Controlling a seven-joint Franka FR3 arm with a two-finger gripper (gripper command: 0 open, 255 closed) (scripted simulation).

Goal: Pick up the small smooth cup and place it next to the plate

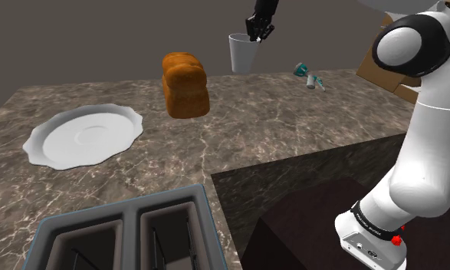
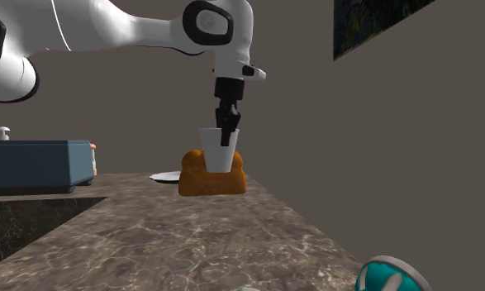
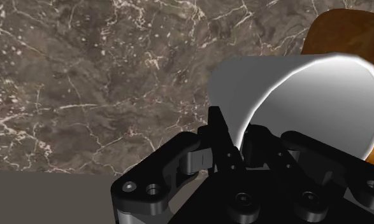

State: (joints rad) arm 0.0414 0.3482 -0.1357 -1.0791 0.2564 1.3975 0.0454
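Shoulder view: pickup looking done, placing ahead

We are seeing the gripper (image 1: 255, 35) clamping the rim of the white cup (image 1: 244, 54), one finger inside and one outside, holding it in the air above the marble counter (image 1: 292, 130), beyond the bread loaf (image 1: 185, 84). We are judging the pickup done; carrying it over to the white plate (image 1: 81, 138) and setting it alongside is remaining.

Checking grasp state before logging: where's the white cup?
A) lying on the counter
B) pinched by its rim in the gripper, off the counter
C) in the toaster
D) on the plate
B: the gripper pinches the cup by its rim, above the counter.
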